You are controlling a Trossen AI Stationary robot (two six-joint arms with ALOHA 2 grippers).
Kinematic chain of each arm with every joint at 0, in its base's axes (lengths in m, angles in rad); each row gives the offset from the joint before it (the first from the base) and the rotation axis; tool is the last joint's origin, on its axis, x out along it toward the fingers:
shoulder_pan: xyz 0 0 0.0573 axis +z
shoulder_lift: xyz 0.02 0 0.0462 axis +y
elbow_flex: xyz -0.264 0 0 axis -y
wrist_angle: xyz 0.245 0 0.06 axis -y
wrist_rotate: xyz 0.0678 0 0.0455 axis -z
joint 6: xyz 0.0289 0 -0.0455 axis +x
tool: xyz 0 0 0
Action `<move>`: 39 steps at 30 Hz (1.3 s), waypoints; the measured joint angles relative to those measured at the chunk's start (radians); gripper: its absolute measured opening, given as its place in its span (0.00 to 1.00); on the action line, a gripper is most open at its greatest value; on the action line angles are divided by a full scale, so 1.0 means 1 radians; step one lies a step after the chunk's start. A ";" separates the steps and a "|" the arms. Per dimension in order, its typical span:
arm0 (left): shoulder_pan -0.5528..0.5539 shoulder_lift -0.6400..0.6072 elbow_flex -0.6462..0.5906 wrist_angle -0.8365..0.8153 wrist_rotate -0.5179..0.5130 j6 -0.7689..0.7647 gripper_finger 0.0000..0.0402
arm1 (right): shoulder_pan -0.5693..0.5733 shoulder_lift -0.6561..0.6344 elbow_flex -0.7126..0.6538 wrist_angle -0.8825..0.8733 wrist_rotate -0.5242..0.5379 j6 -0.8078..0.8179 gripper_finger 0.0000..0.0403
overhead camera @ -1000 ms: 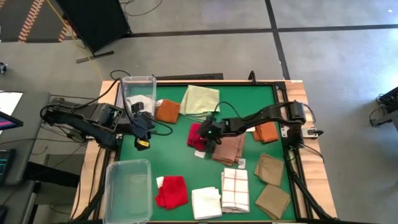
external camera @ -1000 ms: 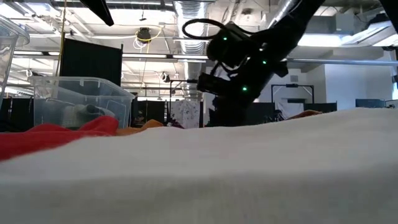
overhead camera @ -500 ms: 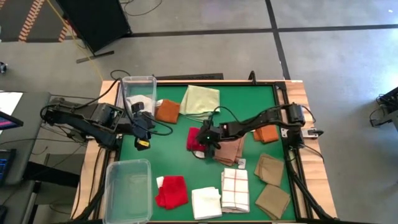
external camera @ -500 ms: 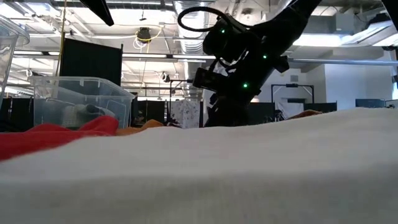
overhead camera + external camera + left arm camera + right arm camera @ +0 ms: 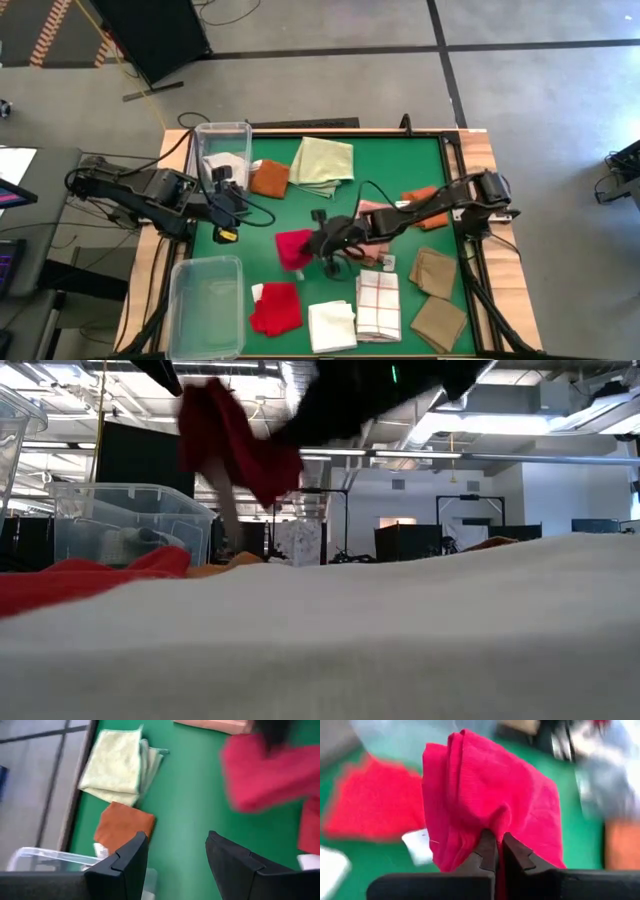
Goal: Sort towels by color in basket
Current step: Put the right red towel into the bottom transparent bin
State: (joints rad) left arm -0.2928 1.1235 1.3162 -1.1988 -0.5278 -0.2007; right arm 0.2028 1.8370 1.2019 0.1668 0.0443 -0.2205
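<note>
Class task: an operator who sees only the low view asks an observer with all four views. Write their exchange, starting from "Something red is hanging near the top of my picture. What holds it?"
Observer: The right gripper is shut on a red towel, pinching a fold.
Operator: Where over the table is it?
Observer: From above, the red towel hangs over the green mat's middle, above a second red towel lying flat.
Operator: And the left arm?
Observer: The left gripper waits open and empty beside the clear bin at the table's far left.
</note>
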 joint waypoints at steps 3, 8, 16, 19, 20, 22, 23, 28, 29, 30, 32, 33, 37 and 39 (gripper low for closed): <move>0.000 -0.007 0.000 0.000 -0.029 0.013 0.47 | 0.039 0.017 0.083 0.003 -0.023 -0.055 0.08; 0.000 -0.031 0.000 -0.001 -0.079 0.025 0.47 | 0.074 0.066 0.223 0.015 -0.059 -0.144 0.08; 0.002 -0.059 0.000 0.000 -0.156 0.024 0.47 | 0.068 0.223 0.451 -0.011 -0.152 -0.180 0.08; 0.002 -0.065 0.000 0.000 -0.164 0.020 0.47 | 0.069 0.290 0.550 -0.027 -0.158 -0.205 0.08; 0.002 -0.066 0.000 0.000 -0.164 0.018 0.47 | 0.069 0.315 0.585 -0.031 -0.159 -0.207 0.08; 0.002 -0.068 0.000 -0.001 -0.167 0.016 0.47 | 0.066 0.359 0.647 -0.042 -0.165 -0.210 0.08; 0.002 -0.068 0.000 -0.002 -0.167 0.015 0.47 | 0.064 0.384 0.675 -0.044 -0.173 -0.209 0.08; 0.002 -0.068 0.000 -0.012 -0.167 0.004 0.47 | 0.056 0.478 0.805 -0.042 -0.184 -0.199 0.09; 0.002 -0.068 0.000 -0.018 -0.167 0.004 0.47 | 0.055 0.492 0.826 -0.044 -0.183 -0.199 0.10; 0.002 -0.068 0.000 -0.021 -0.167 0.002 0.47 | 0.055 0.507 0.845 -0.050 -0.183 -0.199 0.10; 0.002 -0.068 0.000 -0.022 -0.167 -0.002 0.47 | 0.056 0.540 0.886 -0.051 -0.183 -0.198 0.10; 0.002 -0.068 0.000 -0.023 -0.167 -0.002 0.47 | 0.056 0.551 0.902 -0.064 -0.184 -0.198 0.10; 0.002 -0.068 0.000 -0.023 -0.167 -0.002 0.47 | 0.052 0.599 0.950 -0.067 -0.186 -0.176 0.11; 0.002 -0.068 0.000 -0.023 -0.167 -0.004 0.47 | 0.050 0.618 0.963 -0.066 -0.189 -0.170 0.14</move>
State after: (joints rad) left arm -0.2913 1.0554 1.3159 -1.2217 -0.6945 -0.2042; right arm 0.2526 2.4551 2.1648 0.1004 -0.1445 -0.3907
